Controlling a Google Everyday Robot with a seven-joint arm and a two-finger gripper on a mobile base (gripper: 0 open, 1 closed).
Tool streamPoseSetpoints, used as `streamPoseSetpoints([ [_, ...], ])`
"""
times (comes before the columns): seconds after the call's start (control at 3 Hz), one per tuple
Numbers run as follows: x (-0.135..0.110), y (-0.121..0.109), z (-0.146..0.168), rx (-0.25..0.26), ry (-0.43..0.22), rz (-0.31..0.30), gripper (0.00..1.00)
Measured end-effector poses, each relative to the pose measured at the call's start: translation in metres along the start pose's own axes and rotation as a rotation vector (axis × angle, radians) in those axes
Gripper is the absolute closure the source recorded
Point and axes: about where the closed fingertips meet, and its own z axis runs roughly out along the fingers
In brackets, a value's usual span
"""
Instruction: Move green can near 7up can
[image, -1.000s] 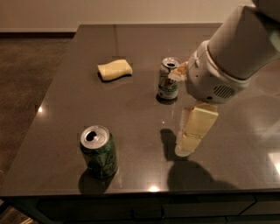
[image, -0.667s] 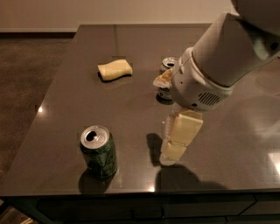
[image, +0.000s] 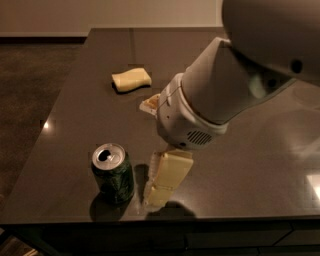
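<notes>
The green can (image: 113, 173), dark green with a mottled pattern and a silver opened top, stands upright near the table's front edge at the left. My gripper (image: 161, 190), cream-coloured, hangs down from the large white arm (image: 220, 90) just right of the green can, close beside it and low over the table. It holds nothing that I can see. The 7up can is hidden behind my arm.
A yellow sponge (image: 131, 79) lies further back on the dark table (image: 75, 115). The tip of my gripper's other finger peeks out from behind the arm's wrist. The table's front edge runs just below the green can.
My arm and gripper have moved left and toward the front, from beside the 7up can to right beside the green can. The arm now covers the 7up can.
</notes>
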Motion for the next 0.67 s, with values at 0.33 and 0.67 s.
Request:
streamPoseSetpoints([
  [0.33, -0.020, 0.005, 0.021, -0.002, -0.037, -0.023, 0.00],
  [0.67, -0.035, 0.007, 0.036, -0.005, -0.063, -0.042, 0.00],
])
